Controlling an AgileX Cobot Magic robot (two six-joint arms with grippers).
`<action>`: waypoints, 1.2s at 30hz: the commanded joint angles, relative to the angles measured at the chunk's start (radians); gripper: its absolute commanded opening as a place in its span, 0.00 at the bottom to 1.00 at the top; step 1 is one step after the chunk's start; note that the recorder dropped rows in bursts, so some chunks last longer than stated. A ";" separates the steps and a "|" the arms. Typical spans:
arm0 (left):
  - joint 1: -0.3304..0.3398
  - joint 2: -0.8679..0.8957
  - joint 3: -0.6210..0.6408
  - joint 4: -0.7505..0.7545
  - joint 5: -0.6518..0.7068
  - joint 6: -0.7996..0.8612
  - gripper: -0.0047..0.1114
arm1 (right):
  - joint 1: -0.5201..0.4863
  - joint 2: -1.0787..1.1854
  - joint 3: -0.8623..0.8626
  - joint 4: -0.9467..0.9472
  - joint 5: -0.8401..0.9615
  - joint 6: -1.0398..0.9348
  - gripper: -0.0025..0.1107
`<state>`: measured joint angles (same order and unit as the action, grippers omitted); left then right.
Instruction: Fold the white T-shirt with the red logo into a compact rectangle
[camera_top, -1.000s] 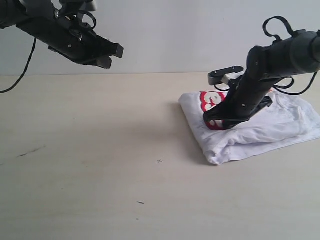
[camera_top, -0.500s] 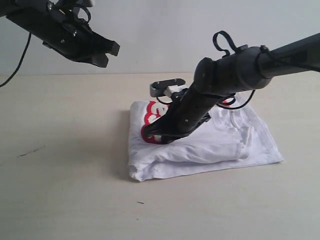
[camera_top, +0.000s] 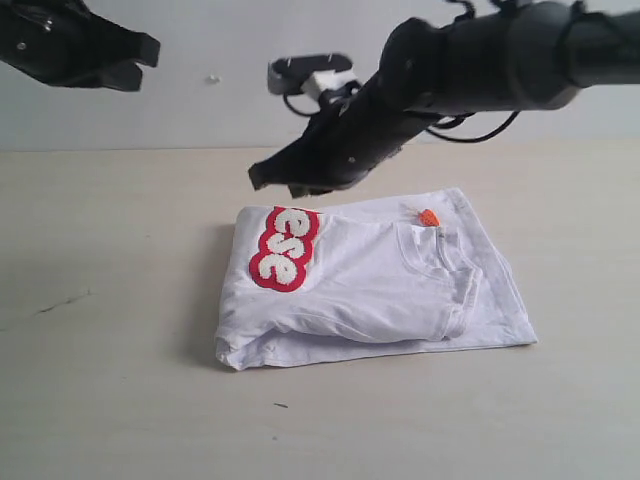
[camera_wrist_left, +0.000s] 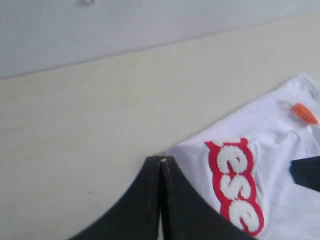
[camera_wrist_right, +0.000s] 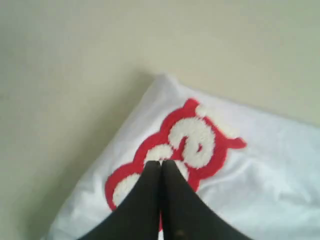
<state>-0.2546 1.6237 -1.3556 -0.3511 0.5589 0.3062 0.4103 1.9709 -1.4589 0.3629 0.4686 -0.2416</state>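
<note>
Both my finger pairs pressed together, empty: right gripper is well above the table, rising away from the shirt, left gripper high, well aside. The white T-shirt lies folded on the table, near rectangular; folding looks done, next only a retreat. Exterior view alone shows its whole outline.

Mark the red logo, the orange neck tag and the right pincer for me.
red logo (camera_top: 283, 248), exterior view, middle of the lettering patch.
orange neck tag (camera_top: 429, 216), exterior view, centre of the tag.
right pincer (camera_wrist_right: 161, 164), right wrist view, where the closed fingertips meet.
</note>
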 joint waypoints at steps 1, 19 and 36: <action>0.027 -0.128 0.077 -0.024 -0.134 0.000 0.04 | -0.006 -0.174 0.176 -0.027 -0.201 0.019 0.02; 0.025 -0.719 0.603 -0.111 -0.540 0.000 0.04 | -0.006 -0.450 0.327 -0.032 -0.287 0.000 0.02; 0.025 -1.056 0.700 -0.104 -0.467 0.002 0.04 | -0.006 -0.447 0.327 -0.032 -0.284 0.004 0.02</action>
<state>-0.2297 0.5859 -0.6596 -0.4520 0.0820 0.3062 0.4103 1.5285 -1.1388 0.3409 0.1862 -0.2339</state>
